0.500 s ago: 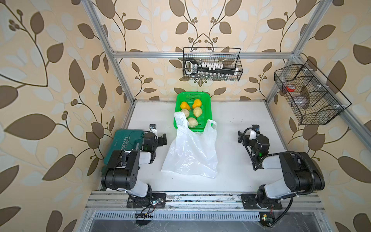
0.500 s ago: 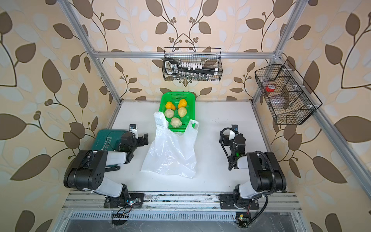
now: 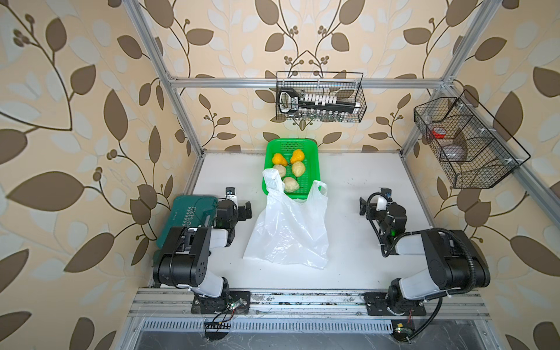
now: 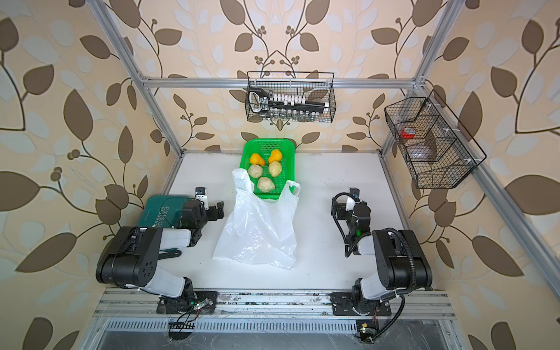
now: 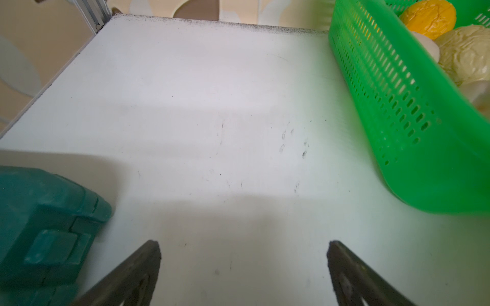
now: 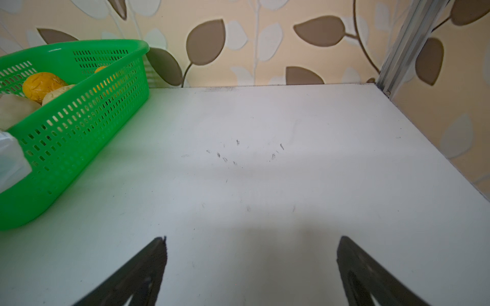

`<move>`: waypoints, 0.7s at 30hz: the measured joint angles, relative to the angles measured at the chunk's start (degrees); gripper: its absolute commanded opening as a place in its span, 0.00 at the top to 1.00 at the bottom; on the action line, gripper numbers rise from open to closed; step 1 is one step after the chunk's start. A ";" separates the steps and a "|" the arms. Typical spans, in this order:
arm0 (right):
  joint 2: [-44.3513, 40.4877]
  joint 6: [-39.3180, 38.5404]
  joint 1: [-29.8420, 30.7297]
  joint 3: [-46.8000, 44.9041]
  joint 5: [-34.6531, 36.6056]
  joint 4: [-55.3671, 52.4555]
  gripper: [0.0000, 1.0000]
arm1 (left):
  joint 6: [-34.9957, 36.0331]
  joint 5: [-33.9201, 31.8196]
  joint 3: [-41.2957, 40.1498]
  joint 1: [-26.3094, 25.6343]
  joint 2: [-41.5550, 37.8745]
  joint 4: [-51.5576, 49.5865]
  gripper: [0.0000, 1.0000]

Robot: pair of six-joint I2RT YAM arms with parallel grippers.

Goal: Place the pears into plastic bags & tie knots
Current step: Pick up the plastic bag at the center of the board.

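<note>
Five pears in the green basket (image 3: 291, 145) at the back middle of the white surface (image 3: 348, 169). Two orange-yellow ones at the far end: left orange pear (image 3: 279, 158), right orange pear (image 3: 297, 155). Three cream ones nearer: one (image 3: 280, 170) partly behind a bag handle, one (image 3: 298, 168) beside it, one (image 3: 291, 184) closest to the basket's near edge. Both top views show all five; none is in the bag.

Plastic bag (image 3: 288, 233): thin, translucent white, lying flat and crumpled in the middle of the surface, mouth toward the basket. Left handle loop (image 3: 270, 178) lies over the basket's near left corner; right handle loop (image 3: 319, 188) rests against the near right corner. Loops apart, no knot. No print visible on the upward side.

Left pincer (image 3: 244, 210): just left of the bag, not touching it, jaws spread wide, nothing between them. Left wrist view shows both dark fingers (image 5: 132, 275) well apart over bare surface, basket wall (image 5: 397, 119) off to one side with an orange and a cream pear inside.

Right pincer (image 3: 363, 206): right of the bag, well apart from it, jaws also spread wide and empty. Right wrist view: fingers (image 6: 371, 278) over bare, scuffed surface, basket and a strip of bag at the frame edge.

Dark teal case (image 3: 189, 218) at the left edge of the surface, partly under the left arm. Black wire basket (image 3: 319, 97) with a black-and-white tool on the back rail; second wire basket (image 3: 466, 142) on the right rail, holding something red.
</note>
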 measured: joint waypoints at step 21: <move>-7.82 0.59 1.25 -0.02 5.99 -5.62 0.00 | -0.42 -0.17 0.90 0.00 -5.99 -7.41 0.06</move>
